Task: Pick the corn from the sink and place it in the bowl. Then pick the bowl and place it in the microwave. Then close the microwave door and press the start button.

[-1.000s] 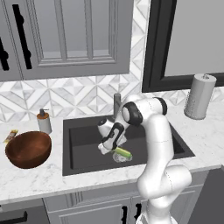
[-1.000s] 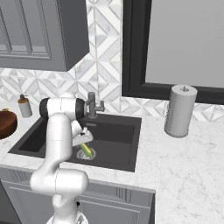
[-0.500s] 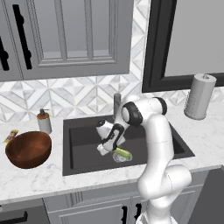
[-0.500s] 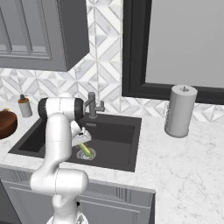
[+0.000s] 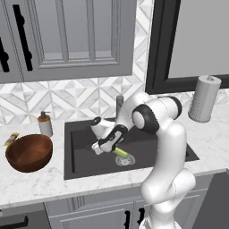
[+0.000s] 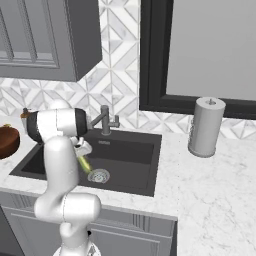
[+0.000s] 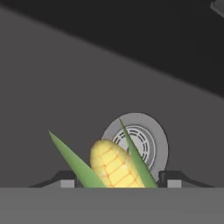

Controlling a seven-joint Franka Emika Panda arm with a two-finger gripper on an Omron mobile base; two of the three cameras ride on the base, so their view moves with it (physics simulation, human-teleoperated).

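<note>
Dark sink (image 5: 80, 156) floor spreads beneath my gripper (image 7: 118, 183), with the round drain (image 7: 141, 145) just past my fingertips. My jaws stand on either side of the corn (image 7: 114, 165); they look closed on it, though I cannot see contact at the pads. Its long axis runs away from me toward the drain, crosswise to my closing line. For the bowl (image 5: 28, 153), I must lift and swing well off to one side, onto the counter.

Glossy white rounded arm links join at dark grey joints, ending in a white-and-black claw (image 5: 117, 150).
</note>
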